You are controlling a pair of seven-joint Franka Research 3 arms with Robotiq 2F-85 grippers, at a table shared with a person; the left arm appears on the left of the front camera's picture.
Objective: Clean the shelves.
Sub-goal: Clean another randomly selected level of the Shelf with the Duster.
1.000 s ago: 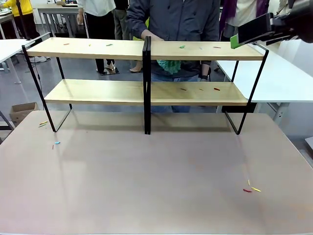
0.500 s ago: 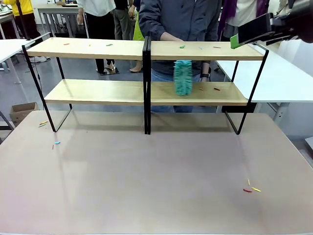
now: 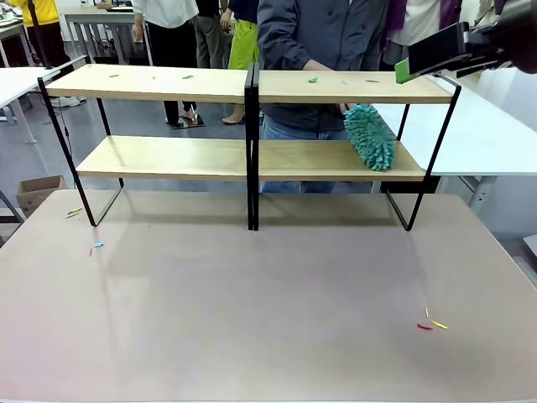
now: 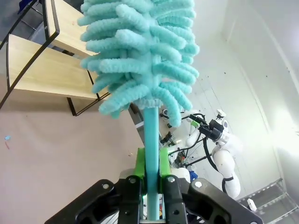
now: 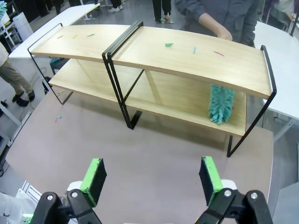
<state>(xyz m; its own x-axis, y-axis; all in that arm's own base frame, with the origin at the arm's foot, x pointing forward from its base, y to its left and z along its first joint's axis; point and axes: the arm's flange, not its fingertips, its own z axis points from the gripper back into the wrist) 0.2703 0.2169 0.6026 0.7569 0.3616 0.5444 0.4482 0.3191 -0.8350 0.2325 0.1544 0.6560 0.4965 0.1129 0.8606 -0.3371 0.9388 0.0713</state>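
While coloured scraps [image 3: 312, 80] dot the top board, the shelves [image 3: 168, 157] read as only part-cleaned.

Shelves stand across the far side of the table [image 3: 268, 294]. Lower board looks bare of scraps. A second duster [image 3: 369, 137] rests at its right end, just in front of the person; handle hidden, holder unclear. Top board left to do, both halves. Stray bits [image 3: 432, 324] also lie on the tabletop. Left gripper [image 4: 152, 161] is clamped tight on the thin handle of a teal chenille duster [image 4: 140, 51], head raised above the fingers and apart from the shelves. Right gripper [image 5: 152, 175] hangs high, fingers wide apart, holding nothing.
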